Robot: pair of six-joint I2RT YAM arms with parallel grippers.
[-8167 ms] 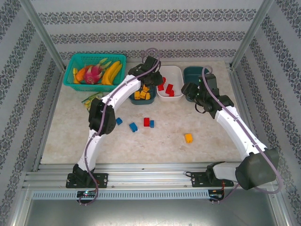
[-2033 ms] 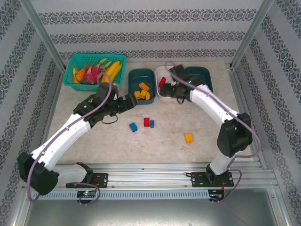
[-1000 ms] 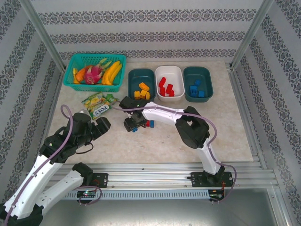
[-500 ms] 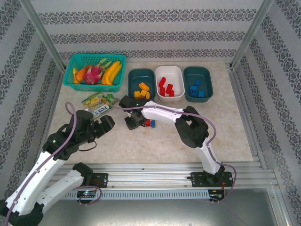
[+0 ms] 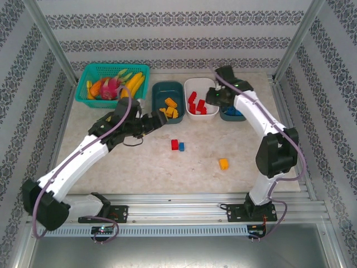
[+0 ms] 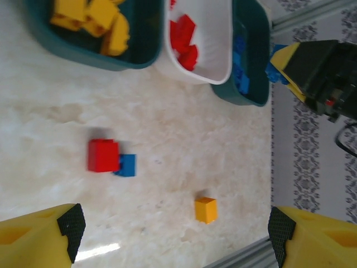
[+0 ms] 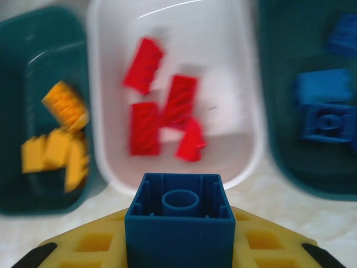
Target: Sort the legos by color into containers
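Upper right of the top view, the right hand [image 5: 214, 99] clamps a blue lego [image 7: 178, 220] beside the white tub [image 7: 223, 61]; the left hand [image 5: 155, 121], centre-left, stands wide, empty.

Several blue bricks [image 7: 178, 223], red bricks [image 7: 146, 137] in white tub [image 7: 223, 56], tabletop [image 6: 184, 128] seemingly marbled.

Three tubs [image 5: 201, 81] stand side by side at upper centre, a basket [image 5: 89, 70] left of them; two touching bricks [image 5: 177, 146] mid-frame, lone brick [image 5: 223, 163] lower right.

Blue lego [image 7: 178, 225] gripped; others in tubs [image 5: 203, 85], three loose.
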